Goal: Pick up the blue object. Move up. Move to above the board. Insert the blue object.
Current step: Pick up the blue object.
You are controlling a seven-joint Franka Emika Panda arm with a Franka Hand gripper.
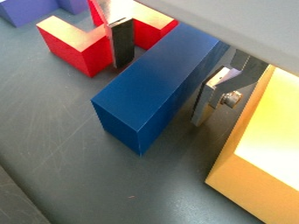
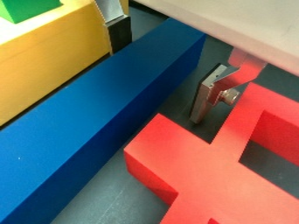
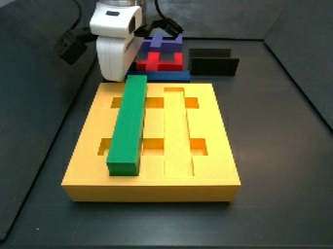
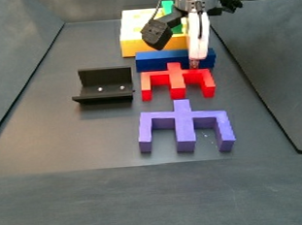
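The blue object is a long dark-blue bar lying flat on the floor between the board and a red forked piece. My gripper is open and lowered astride the bar. One dark-padded finger stands on the red piece's side, and the silver finger stands on the board's side. A strip of floor shows between each finger and the bar. In the side views the gripper hangs over the blue object just behind the board.
A green bar lies in one groove of the board. The red forked piece and a purple notched block lie on the floor beyond the blue bar. The fixture stands off to one side.
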